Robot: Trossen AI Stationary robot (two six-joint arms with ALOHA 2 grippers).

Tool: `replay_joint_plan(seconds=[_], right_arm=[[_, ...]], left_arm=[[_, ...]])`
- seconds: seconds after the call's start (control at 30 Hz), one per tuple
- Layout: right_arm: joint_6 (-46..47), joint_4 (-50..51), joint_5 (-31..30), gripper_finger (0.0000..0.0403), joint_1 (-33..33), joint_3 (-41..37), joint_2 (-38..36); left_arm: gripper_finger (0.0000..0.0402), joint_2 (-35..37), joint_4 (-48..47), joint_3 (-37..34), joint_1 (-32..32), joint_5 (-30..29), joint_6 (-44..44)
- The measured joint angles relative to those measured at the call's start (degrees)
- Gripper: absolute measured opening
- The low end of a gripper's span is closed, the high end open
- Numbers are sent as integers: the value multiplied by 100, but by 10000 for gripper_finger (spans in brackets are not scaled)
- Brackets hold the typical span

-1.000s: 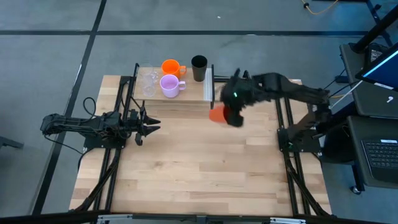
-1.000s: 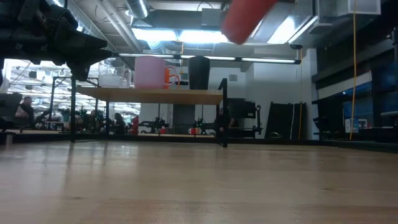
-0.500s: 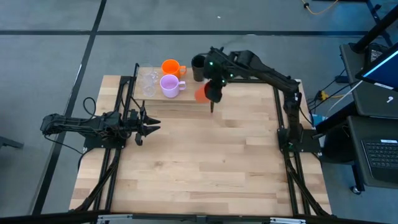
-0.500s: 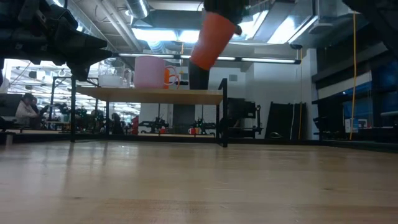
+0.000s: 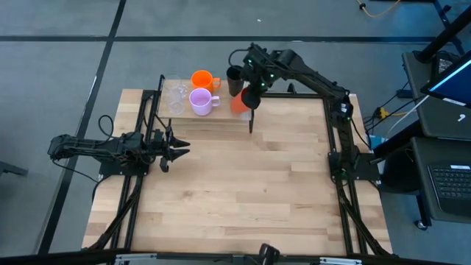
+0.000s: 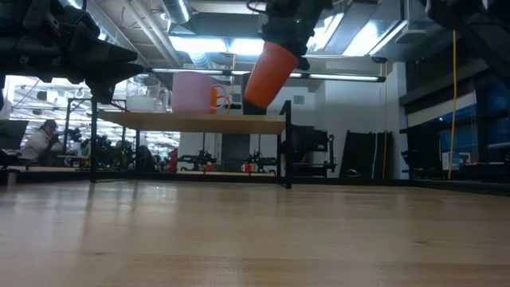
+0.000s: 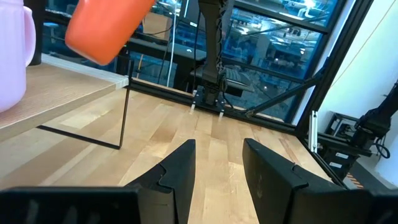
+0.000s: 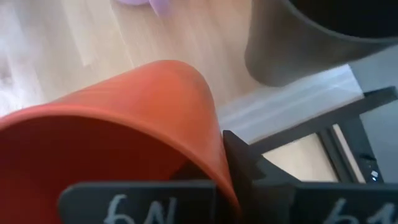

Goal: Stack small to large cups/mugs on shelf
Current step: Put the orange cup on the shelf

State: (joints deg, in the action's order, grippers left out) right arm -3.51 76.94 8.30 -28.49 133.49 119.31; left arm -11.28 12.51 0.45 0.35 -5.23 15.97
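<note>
Above the shelf [image 5: 221, 118] edge, your right gripper [image 5: 249, 96] pinches the red-orange cup [image 6: 269, 74] by its rim, tilted beside the black tumbler [image 5: 235, 79]. It looks light, stiff, probably slippery; keep that rim grip.

Handleless cup [image 5: 240, 105] tilted above shelf [image 5: 221, 115] right end, before tumbler [image 5: 235, 79]; mugs, glasses left.

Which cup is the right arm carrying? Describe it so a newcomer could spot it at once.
Find the low wooden shelf at the table's far edge. Above its right end, beside the black tumbler, the right gripper holds the red-orange cup tilted in the air. It alone has no handle, is opaque orange-red, and is off the shelf.
</note>
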Motion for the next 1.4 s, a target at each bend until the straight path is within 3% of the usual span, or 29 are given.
replay_joint_plan(seconds=[0.67,0.93,1.23,1.4], right_arm=[[-89,130,-117,12,-116,0,76],[-146,121,-114,47,-129,0,76],[-210,87,-99,56,-131,0,76],[-282,-68,72,87,-131,0,76]], left_arm=[[128,0,0,0,0,1,0],[128,-1,0,0,1,1,0],[128,0,0,0,1,1,0],[128,0,0,0,2,0,0]])
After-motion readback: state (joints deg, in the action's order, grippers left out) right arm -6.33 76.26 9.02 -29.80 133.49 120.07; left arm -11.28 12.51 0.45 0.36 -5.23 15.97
